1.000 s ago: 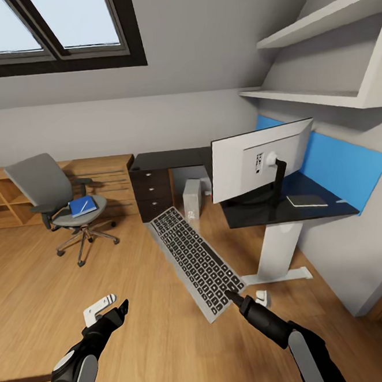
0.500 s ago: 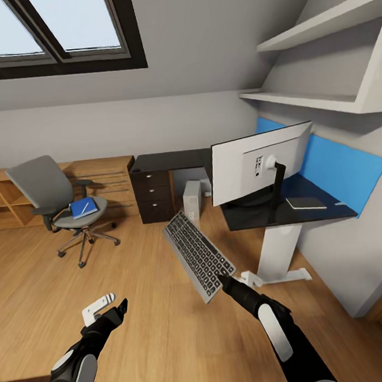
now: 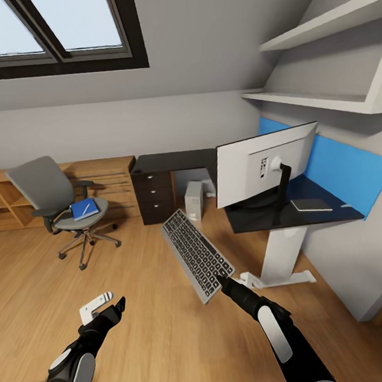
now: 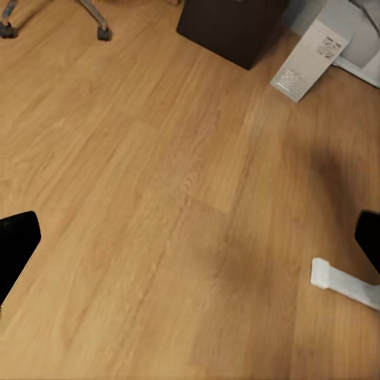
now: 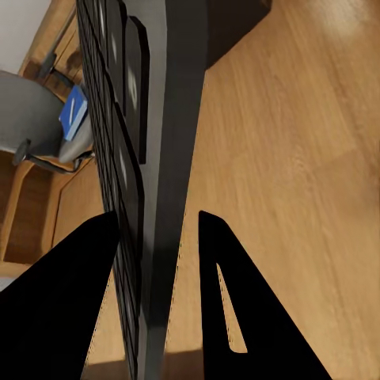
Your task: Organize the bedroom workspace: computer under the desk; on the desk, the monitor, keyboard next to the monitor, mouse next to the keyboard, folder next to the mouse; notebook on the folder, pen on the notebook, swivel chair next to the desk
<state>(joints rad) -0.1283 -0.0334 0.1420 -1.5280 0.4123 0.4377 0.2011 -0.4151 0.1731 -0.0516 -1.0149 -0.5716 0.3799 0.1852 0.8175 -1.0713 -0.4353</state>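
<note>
Head view: keyboard (image 3: 197, 253), slim and grey-framed with black keys, held above the floor at centre, long axis running from 11 to 5 o'clock, key face tilted up. Right gripper (image 3: 221, 282) clamped on its near short end. Monitor (image 3: 264, 168) on the desk (image 3: 309, 215) at 2 o'clock. Left gripper (image 3: 108, 305) at 8 o'clock, spread apart, holding nothing.

Left wrist view: bare wooden floor (image 4: 158, 206) between wide-set dark fingertips (image 4: 16, 245).

Right wrist view: keyboard (image 5: 154, 158) seen edge-on, pinched between both black fingers (image 5: 237, 309).
</note>
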